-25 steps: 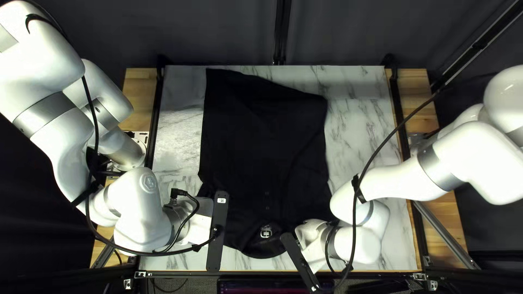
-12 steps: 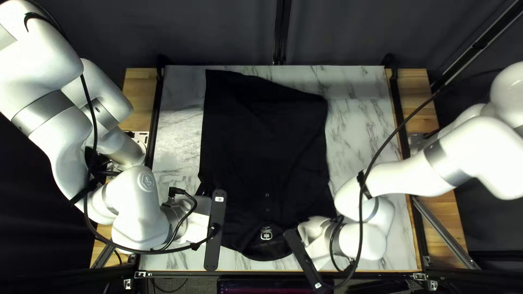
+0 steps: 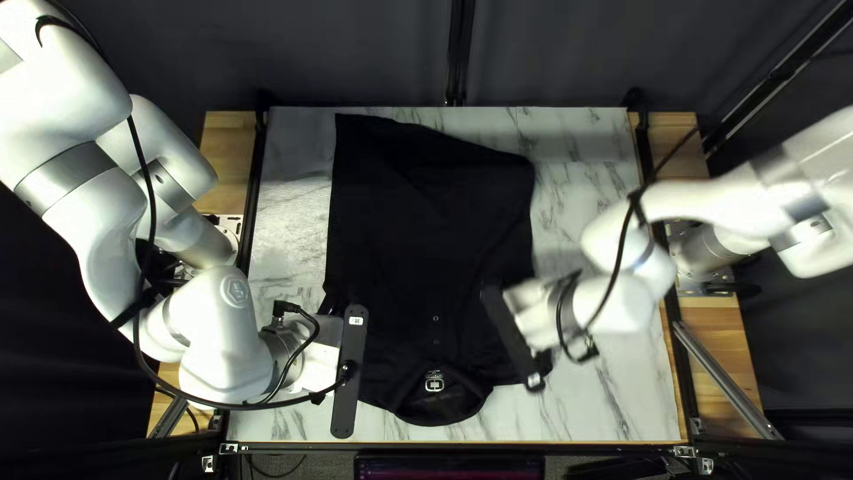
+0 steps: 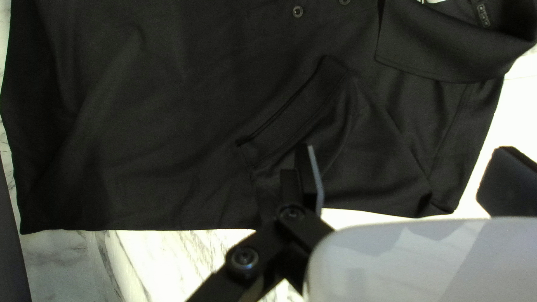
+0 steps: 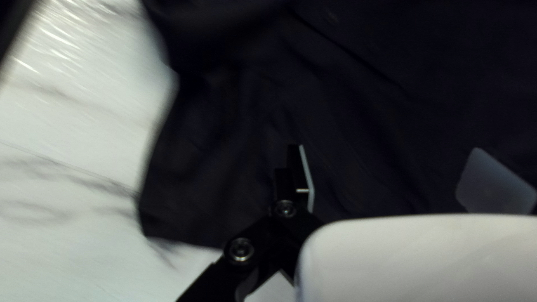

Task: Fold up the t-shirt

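On the left, the left gripper has its two fingers spread wide, with no cloth held. It is over the side of the black shirt, near what looks like a sleeve end lying folded in on top. That bit should be pressed flat, so it does not make a lump. The shirt lies in the middle of the table, with its collar by the near edge. The collar should be kept out of the pinch. On the right, the right gripper has its fingers far apart too, and holds nothing. It is above the other side of the shirt. I think the step is to tuck in the sides. It would be best to go down low, pinch just the edge, and pull in slowly, so the cloth does not bunch up.

As for other things, the left arm leans in at one side, with a loopy black cable. The right arm reaches in at the other, so the two could bump if both go to the middle
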`<state>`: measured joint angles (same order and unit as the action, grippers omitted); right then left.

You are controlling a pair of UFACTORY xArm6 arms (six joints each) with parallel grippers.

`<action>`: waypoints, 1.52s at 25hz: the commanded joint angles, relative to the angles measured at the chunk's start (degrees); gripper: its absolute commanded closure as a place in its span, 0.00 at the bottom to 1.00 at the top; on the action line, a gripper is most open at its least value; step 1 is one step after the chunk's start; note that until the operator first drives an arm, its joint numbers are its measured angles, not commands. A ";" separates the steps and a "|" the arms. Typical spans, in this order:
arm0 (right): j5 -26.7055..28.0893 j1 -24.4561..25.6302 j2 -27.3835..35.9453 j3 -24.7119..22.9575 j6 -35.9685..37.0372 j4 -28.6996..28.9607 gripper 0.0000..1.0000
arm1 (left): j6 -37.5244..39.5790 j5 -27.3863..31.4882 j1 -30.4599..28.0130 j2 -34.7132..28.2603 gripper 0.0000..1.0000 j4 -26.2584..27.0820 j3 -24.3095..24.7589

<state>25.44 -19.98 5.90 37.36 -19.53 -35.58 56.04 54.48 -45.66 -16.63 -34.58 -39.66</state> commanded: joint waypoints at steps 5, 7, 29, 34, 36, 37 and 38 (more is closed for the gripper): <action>0.72 15.49 7.91 -4.68 18.48 9.50 0.00 | 1.88 0.82 -1.14 -2.12 0.00 -0.48 2.31; 0.72 15.49 7.91 -4.68 18.48 9.50 0.00 | 2.08 0.75 -1.12 -2.58 0.00 -0.62 2.86; -2.59 31.77 12.07 -12.03 45.50 25.36 0.00 | -0.66 -0.66 2.64 -8.61 0.00 0.28 8.62; -2.59 31.77 12.07 -12.03 45.50 25.36 0.00 | -4.96 2.69 5.41 -16.55 0.00 2.51 13.05; -2.59 31.77 12.07 -12.03 45.50 25.36 0.00 | -6.46 3.50 6.68 -18.79 0.00 2.93 14.15; -2.59 31.77 12.07 -12.03 45.50 25.36 0.00 | -6.96 3.57 7.17 -19.24 0.00 3.03 14.37; -2.59 31.77 12.07 -12.03 45.50 25.36 0.00 | -8.13 3.51 8.32 -20.05 0.00 3.21 14.78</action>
<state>22.85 11.79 17.97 25.33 25.96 -10.23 49.92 57.56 -39.13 -34.90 -31.91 -25.84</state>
